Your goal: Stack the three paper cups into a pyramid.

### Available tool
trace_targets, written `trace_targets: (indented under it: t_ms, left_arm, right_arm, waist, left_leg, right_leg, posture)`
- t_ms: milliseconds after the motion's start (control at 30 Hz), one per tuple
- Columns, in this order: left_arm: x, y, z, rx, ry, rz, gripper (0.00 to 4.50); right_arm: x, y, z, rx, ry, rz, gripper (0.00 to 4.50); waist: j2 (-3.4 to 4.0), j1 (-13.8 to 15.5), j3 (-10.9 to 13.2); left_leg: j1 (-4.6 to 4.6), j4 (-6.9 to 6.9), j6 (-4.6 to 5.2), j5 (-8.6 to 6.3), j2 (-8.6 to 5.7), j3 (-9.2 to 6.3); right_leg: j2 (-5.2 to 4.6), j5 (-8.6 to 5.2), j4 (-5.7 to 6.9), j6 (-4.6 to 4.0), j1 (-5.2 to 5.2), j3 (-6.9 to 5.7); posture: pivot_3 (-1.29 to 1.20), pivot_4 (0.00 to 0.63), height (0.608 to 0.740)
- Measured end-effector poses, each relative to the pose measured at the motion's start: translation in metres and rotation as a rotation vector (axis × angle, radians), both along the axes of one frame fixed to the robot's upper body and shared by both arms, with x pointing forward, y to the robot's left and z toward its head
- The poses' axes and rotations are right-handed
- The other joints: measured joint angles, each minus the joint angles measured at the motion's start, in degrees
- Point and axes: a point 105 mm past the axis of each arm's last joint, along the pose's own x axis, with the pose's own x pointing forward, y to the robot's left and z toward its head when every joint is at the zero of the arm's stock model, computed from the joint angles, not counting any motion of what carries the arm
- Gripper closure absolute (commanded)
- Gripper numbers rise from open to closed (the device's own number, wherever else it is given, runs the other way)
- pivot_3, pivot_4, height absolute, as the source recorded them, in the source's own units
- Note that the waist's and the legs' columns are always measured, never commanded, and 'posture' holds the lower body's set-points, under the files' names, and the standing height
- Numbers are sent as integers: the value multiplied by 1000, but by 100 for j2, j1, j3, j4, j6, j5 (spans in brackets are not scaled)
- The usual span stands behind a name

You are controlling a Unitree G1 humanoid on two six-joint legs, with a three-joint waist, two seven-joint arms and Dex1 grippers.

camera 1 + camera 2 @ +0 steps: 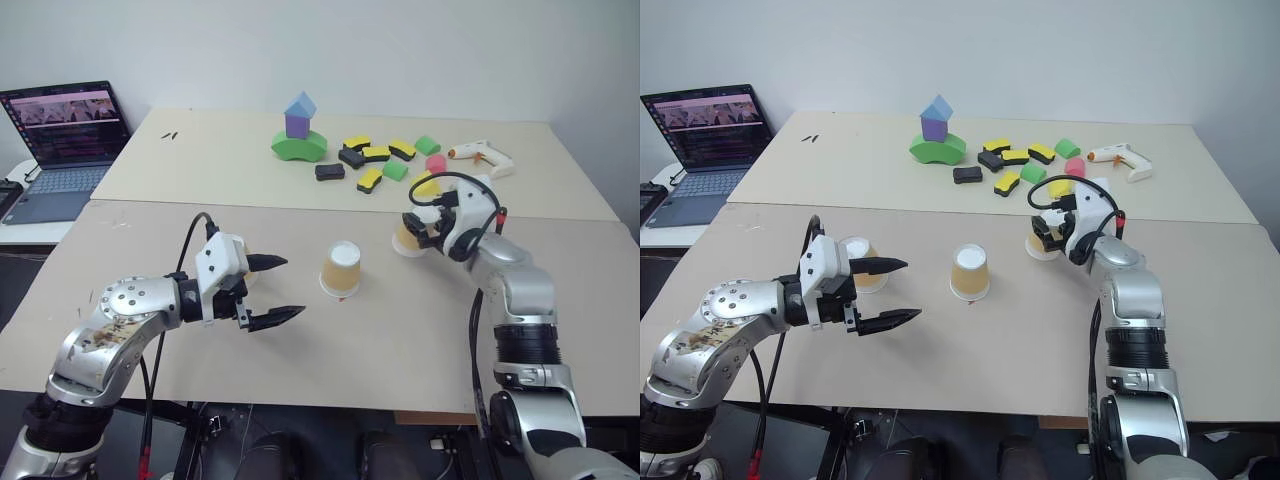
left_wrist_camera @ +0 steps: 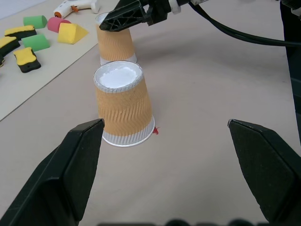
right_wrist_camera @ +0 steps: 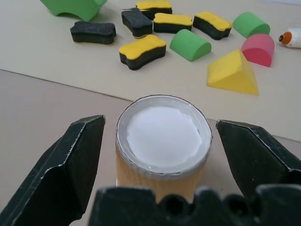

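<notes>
Cups [image 1: 341, 270], tan ribbed sides, white bases up, inverted

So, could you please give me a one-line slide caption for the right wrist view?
Open right gripper straddling an upside-down paper cup, with foam blocks scattered on the table behind.

Three paper cups [image 1: 970, 273] have tan-orange ribbed sides, white bases and white rims. Far off, a blue-purple-green block tower [image 1: 299, 130] stands left of yellow-and-black foam blocks [image 1: 370, 180], green, pink and yellow pieces. Gripper fingers [image 2: 77, 169] are black.
</notes>
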Motion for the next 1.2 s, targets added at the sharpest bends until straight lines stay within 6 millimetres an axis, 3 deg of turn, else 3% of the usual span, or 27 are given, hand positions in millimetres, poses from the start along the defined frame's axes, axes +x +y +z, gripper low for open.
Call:
trace_targets:
  t_ms: [133, 267, 467, 700, 800, 933, 1200]
  left_arm:
    - [0, 0, 0, 0, -1, 3, 0]
    - [1, 0, 0, -1, -2, 7, 0]
    - [0, 0, 0, -1, -3, 8, 0]
    - [0, 0, 0, 0, -3, 7, 0]
    - [0, 0, 0, 0, -2, 6, 0]
    - [0, 0, -1, 2, -1, 6, 0]
    - [-1, 0, -1, 4, 1, 1, 0]
  right_arm:
    - [3, 1, -12, 14, 30, -7, 60]
    - [5, 2, -8, 14, 12, -4, 60]
    - [6, 3, -4, 14, -4, -4, 1695]
    - [6, 1, -3, 10, -8, -7, 1734]
    - [0, -5, 8, -18, -30, 21, 1734]
    - [-25, -13, 23, -71, -49, 139, 1734]
    - [-62, -7, 7, -93, 41, 340, 1734]
  waist:
    - [0, -1, 0]
    - [0, -7, 0]
    - [0, -7, 0]
    - [1, -4, 0]
    - [2, 15, 1]
    - [2, 25, 1]
    - [1, -5, 2]
  left_leg:
    - [-1, 0, 0, 0, 0, 1]
    - [0, 0, 0, 0, 0, 0]
    - [0, 0, 0, 0, 0, 1]
    - [0, 0, -1, 0, 0, 1]
    - [-3, -1, 0, 0, 0, 0]
    - [-6, -2, 1, -1, 2, -2]
    - [8, -1, 3, -2, 6, 1]
  right_leg:
    - [0, 0, 0, 0, 0, 0]
    - [0, 0, 0, 0, 0, 0]
    - [-1, 0, 0, 0, 0, 0]
    - [-1, 0, 0, 0, 0, -1]
    - [-2, 0, -3, 0, -1, -3]
    - [-3, 0, -9, 0, 0, -5]
    - [-6, 0, -27, 0, 4, 18]
  posture:
    - [0, 150, 740]
    - [0, 150, 740]
    - [0, 150, 740]
    - [0, 150, 740]
    - [0, 150, 740]
    - [0, 150, 740]
    - [0, 150, 740]
